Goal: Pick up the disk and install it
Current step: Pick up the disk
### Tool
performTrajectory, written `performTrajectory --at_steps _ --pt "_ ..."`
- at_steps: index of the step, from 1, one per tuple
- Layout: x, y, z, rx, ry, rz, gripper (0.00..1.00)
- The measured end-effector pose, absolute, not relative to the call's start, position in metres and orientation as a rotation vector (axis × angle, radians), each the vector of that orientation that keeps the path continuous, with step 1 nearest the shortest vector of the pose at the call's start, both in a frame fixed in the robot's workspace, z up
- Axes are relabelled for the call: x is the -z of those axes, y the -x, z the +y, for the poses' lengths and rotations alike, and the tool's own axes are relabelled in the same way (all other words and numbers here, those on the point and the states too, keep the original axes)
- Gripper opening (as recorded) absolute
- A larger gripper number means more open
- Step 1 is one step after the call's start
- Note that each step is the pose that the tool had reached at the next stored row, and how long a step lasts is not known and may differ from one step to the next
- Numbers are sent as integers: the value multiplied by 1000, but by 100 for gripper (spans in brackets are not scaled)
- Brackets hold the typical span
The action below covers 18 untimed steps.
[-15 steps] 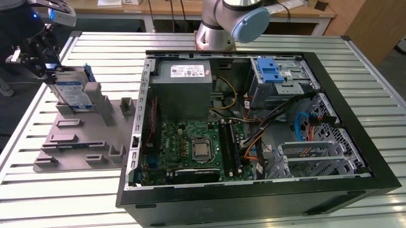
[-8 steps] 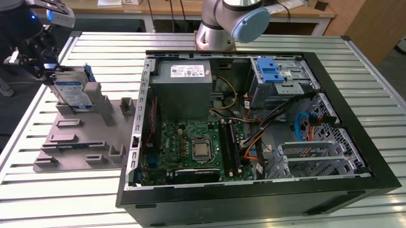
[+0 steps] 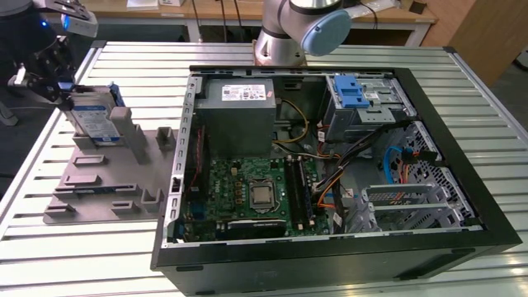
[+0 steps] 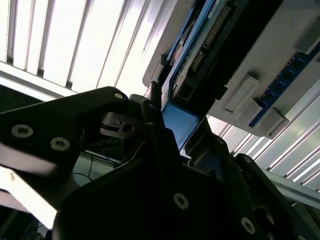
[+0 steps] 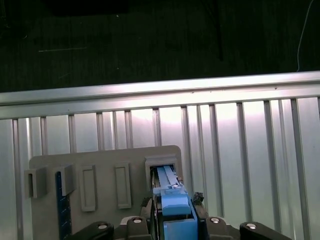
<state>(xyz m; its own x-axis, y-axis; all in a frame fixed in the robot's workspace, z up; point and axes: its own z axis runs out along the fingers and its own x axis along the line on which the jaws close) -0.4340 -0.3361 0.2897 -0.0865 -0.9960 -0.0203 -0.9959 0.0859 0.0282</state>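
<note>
1. In the exterior view we are seeing only part of the gripper (image 3: 64, 96): the frame's edge at that view's left is cutting off its dark body, and the arm (image 3: 286, 34) is running out of the top.
2. In the second wrist view the gripper's black housing is blocking much of the scene, leaving one end of the disk (image 3: 96, 120) and a row of connector pins visible.
3. The disk is standing on edge in a slot of the grey holder plate (image 3: 99, 185) on the slatted metal table (image 3: 83, 263). It is sitting apart from the open computer case (image 3: 449, 204), on the exterior view's left, and the holder's posts are hiding its lower edge.
4. The fingers (image 4: 152, 125) are closing on either side of the disk's blue bracket (image 5: 175, 207), which is still loose in the gap between them.
</note>
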Motion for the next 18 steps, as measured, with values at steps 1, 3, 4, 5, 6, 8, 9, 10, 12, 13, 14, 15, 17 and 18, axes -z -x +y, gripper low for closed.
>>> performTrajectory --at_steps 1,3,4,5,6,8,9,10,12,13,14,15,17,18 --pt "-290 434 -336 54 -2121 -2312 39" --pt "-290 434 -336 54 -2121 -2312 37" --pt "-290 434 -336 54 -2121 -2312 37" --pt "-290 434 -336 54 -2122 -2310 37" --pt "-290 434 -336 54 -2131 -2302 37" --pt "-290 434 -336 54 -2163 -2271 37" --pt "-290 434 -336 54 -2179 -2256 37" --pt "-290 434 -336 53 -2192 -2243 37" --pt "-290 435 -337 53 -2206 -2228 37" --pt "-290 435 -337 52 -2210 -2224 37" --pt "-290 435 -337 52 -2210 -2224 37" --pt "-290 435 -337 52 -2210 -2224 37" --pt "-290 435 -337 52 -2210 -2223 37" --pt "-290 435 -337 52 -2210 -2223 37"
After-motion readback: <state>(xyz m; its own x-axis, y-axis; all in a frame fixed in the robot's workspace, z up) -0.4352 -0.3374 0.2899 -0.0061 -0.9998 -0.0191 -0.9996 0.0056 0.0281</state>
